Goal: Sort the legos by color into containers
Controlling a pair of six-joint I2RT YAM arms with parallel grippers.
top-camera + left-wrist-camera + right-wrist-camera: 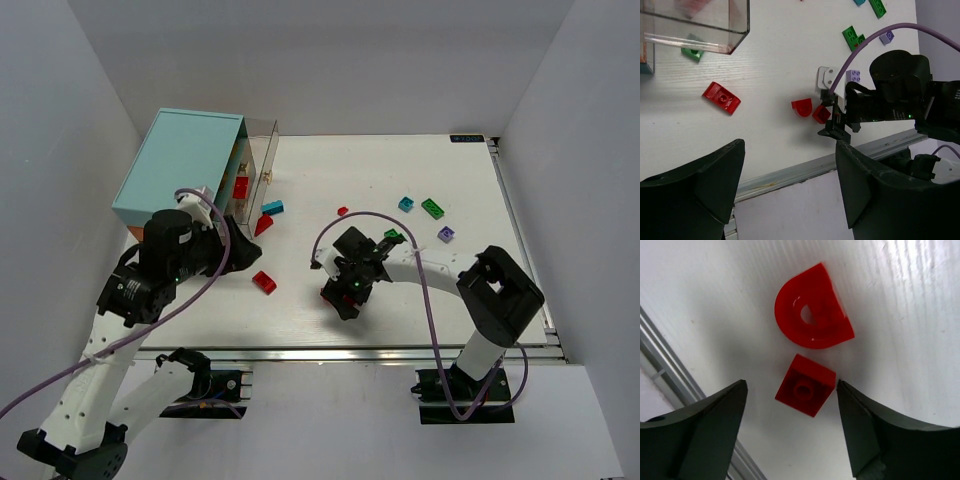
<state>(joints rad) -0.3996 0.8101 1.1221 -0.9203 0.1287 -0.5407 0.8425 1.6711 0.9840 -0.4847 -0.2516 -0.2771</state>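
My right gripper (792, 407) is open and low over the table, its fingers either side of a small red square brick (805, 385). A red half-round brick (812, 315) lies just beyond it. Both also show in the left wrist view, the square (821, 114) and the half-round (802, 107). My left gripper (790, 175) is open and empty, held above the table near the cabinet (185, 160). A clear drawer (258, 160) stands pulled out, with a red brick (241, 187) inside. Another red brick (264, 282) lies between the arms.
Loose bricks lie across the table: a cyan one (272, 207), a red wedge (264, 224), a small red one (343, 211), a cyan one (406, 204), green ones (433, 208) (394, 236) and a purple one (446, 234). A metal rail (840, 159) runs along the front edge.
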